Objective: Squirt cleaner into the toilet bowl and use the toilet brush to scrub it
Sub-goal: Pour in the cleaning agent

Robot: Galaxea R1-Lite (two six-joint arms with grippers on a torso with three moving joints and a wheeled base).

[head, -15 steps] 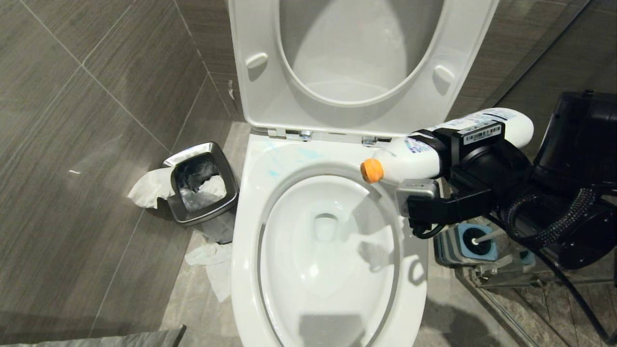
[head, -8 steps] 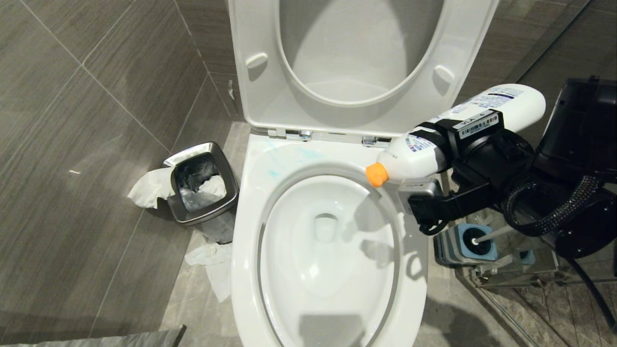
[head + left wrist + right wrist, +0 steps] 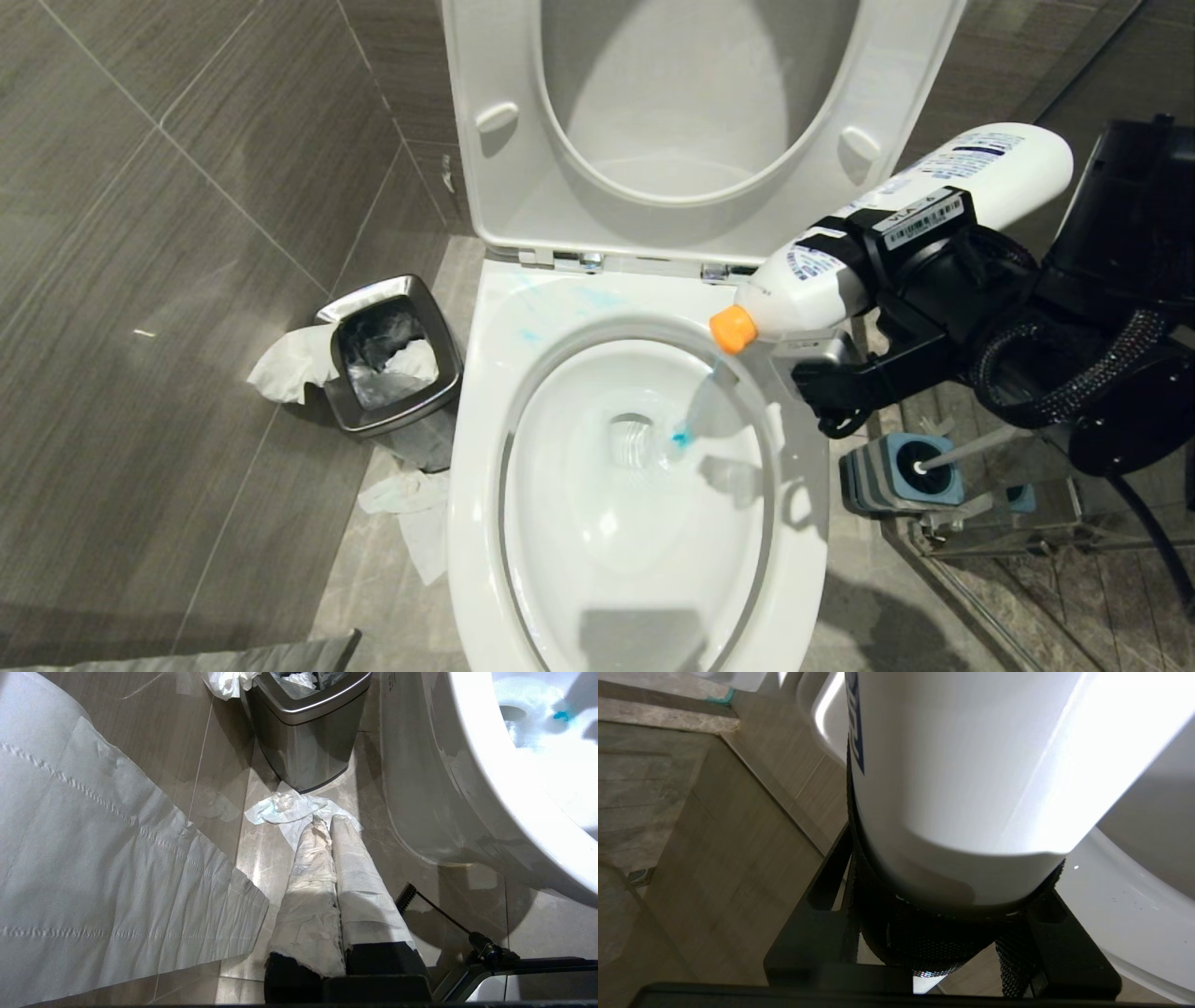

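Over the right side of the bowl, the right end effector [image 3: 873, 271] was clamped around the middle of a white bottle [image 3: 934, 201] with an orange nozzle [image 3: 733, 329], which was tipped nozzle-down toward the basin. From the nozzle a thin stream of cleaner [image 3: 681, 436] ran down to a small turquoise patch on the white ceramic beside the drain, and more pale blue smears lay on the back rim near the hinges. Around it, the toilet bowl [image 3: 485, 448] stood open, its seat and lid [image 3: 523, 177] raised against the wall. Just right of the bowl, on the floor, the toilet brush [image 3: 971, 448] sat head-down in its blue-and-grey holder [image 3: 882, 481], untouched, with only the slim handle sticking out. On the other side stood a small steel bin [image 3: 392, 359] stuffed with paper, with more crumpled tissue [image 3: 411, 513] on the floor beside it. Lower down on that side, the left end effector [image 3: 329, 868] hung parked near the floor, its paper-wrapped fingers [image 3: 308, 891] pressed together and holding nothing. Judging by this, the squirting step was under way and only lightly done, with most of the basin bare of cleaner; setting down the bottle, fetching the brush and all the scrubbing seemed left to do.
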